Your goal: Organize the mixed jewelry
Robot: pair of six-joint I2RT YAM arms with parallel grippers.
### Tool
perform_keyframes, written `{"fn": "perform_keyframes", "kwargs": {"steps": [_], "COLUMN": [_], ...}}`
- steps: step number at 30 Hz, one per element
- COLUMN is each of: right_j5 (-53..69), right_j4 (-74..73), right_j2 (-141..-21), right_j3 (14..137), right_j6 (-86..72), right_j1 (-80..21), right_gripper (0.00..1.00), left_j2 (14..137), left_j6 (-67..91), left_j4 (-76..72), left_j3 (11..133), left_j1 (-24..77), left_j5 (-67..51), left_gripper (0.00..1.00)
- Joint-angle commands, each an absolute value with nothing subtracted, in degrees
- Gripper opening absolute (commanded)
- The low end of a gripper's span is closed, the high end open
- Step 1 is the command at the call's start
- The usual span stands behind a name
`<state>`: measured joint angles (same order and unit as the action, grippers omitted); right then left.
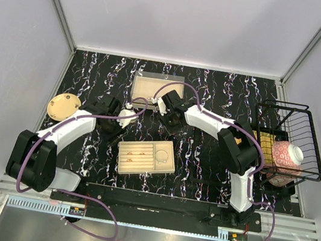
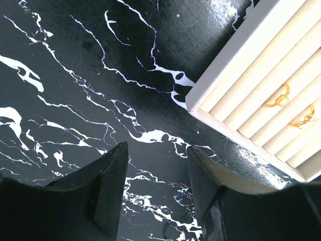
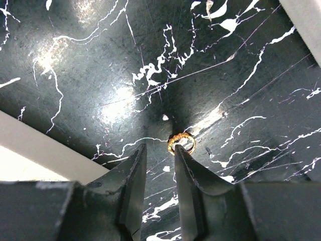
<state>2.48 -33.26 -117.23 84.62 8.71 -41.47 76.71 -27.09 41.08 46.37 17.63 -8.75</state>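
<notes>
A small gold ring (image 3: 181,142) lies on the black marbled table, touching the tip of my right gripper's right finger and outside the gap. My right gripper (image 3: 159,148) is open by a narrow gap with nothing between the fingers; in the top view it (image 1: 171,121) hovers between the two beige trays. My left gripper (image 2: 158,148) is open and empty over bare table, beside the corner of the near tray (image 2: 225,75). Three gold rings (image 2: 279,97) (image 2: 303,119) sit in that tray's ridged slots. In the top view my left gripper (image 1: 125,118) is up-left of this tray (image 1: 168,169).
A second beige tray (image 1: 138,89) stands at the back centre. A round tan disc (image 1: 64,106) lies at the far left. A black wire basket (image 1: 308,171) holding a pink-and-white bowl (image 1: 286,157) stands at the right edge.
</notes>
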Motion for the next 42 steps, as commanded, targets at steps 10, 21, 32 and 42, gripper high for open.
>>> {"fn": "perform_keyframes", "kwargs": {"steps": [10,21,32,42], "right_j5": [1.6,1.1,0.4,0.4], "right_j4": [-31.1,-30.4,-29.8,-30.8], "right_j2": [-118.0,-117.7,-120.1,-120.2], "right_j3": [84.0,82.1,82.8,83.6], "right_j6": [9.1,10.1,9.6,10.4], "right_j1": [-42.1,-41.9,-42.0,-41.8], "right_gripper": [0.34,0.33,0.28,0.09], "left_j2": [76.8,77.1,77.1,76.8], "left_j6": [-26.7,-26.2,-26.4,-26.6], "left_j4": [41.0,41.0,41.0,40.5], "left_j3": [48.7,48.8,48.5,48.3], "left_j1": [17.3,17.3,17.2,17.3], "left_j5": [-8.7,-9.3,-9.5,-9.6], "left_gripper": [0.53,0.53,0.53,0.53]}}
